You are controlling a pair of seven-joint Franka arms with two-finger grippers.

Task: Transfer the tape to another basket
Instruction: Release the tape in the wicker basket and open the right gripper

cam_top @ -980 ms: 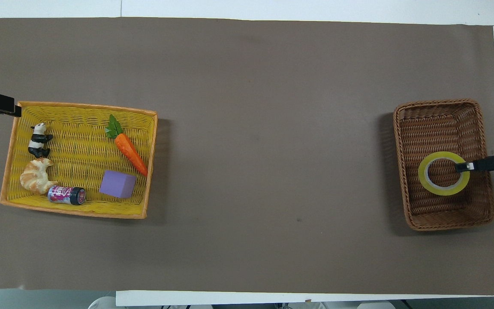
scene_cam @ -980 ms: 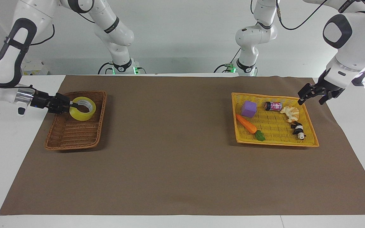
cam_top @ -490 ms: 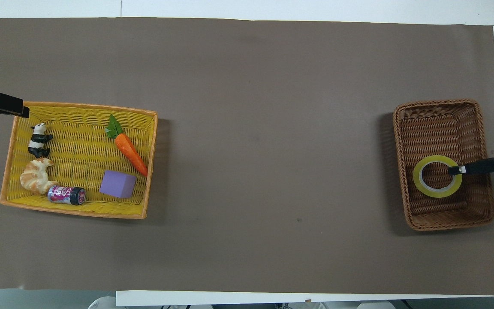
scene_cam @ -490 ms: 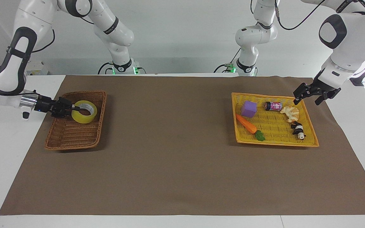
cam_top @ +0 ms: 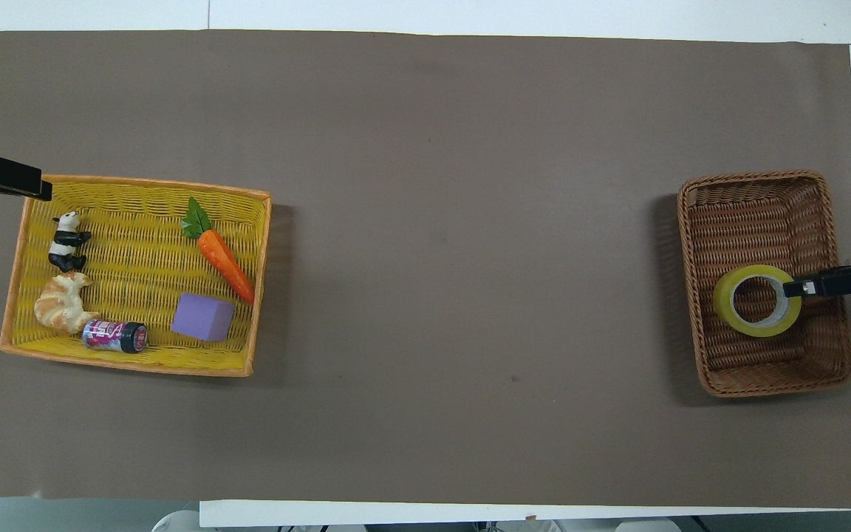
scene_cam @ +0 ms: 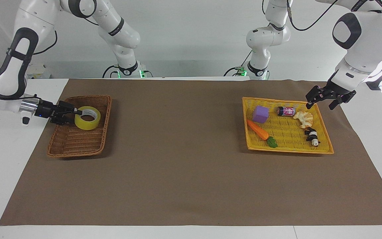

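From across the table, the right gripper (scene_cam: 77, 113) was letting go of the wide yellow roll of tape (scene_cam: 87, 118) in the dark-brown woven basket (scene_cam: 65, 148). The gripper had opened wider since a moment before, so I guessed the roll was being left there. The left gripper (scene_cam: 320, 99) waited by the flat yellow tray basket (scene_cam: 289, 151), fingers apart. From above, the tape (cam_top: 756, 301) sat in the basket (cam_top: 769, 383), with the right gripper (cam_top: 798, 287) opening at its edge.

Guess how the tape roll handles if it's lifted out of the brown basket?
Probably stiff: the tape keeps its round ring shape as the right claw lets go of it. Likely light for its size, since the middle is hollow. If gripped at one edge only, it may swing or slip.
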